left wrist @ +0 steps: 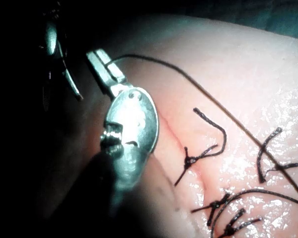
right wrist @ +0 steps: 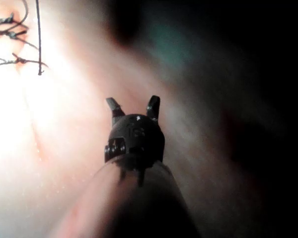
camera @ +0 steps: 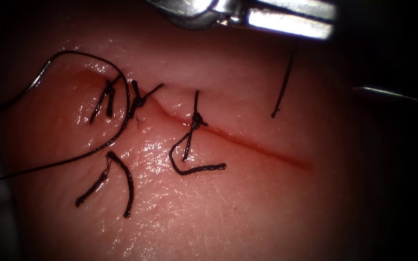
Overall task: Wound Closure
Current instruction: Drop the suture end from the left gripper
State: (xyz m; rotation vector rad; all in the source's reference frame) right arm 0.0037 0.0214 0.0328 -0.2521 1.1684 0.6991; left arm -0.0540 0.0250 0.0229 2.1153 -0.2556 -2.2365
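Note:
The tissue [camera: 247,208] has a slanting cut [camera: 267,151] with three knotted stitches [camera: 197,118] along its left part. At the top, my left tool [camera: 291,19] has its jaws shut and pointing right. A short thread [camera: 282,82] hangs from them, its free end over the tissue to the right of the cut. The same tool [left wrist: 107,72] appears in the left wrist view. My right tool [right wrist: 134,105] hovers above the tissue with its jaws open and nothing between them. A thin metal sliver [camera: 388,93] juts from the dark on the right; I cannot tell whether it is the needle.
A long thread [camera: 122,130] loops around the leftmost stitches and runs off to the left. Cut ends of thread [camera: 127,188] lie on the wet tissue below the stitches, and another piece [camera: 199,169] lies curved under the third knot. Red fluid tints the cut line.

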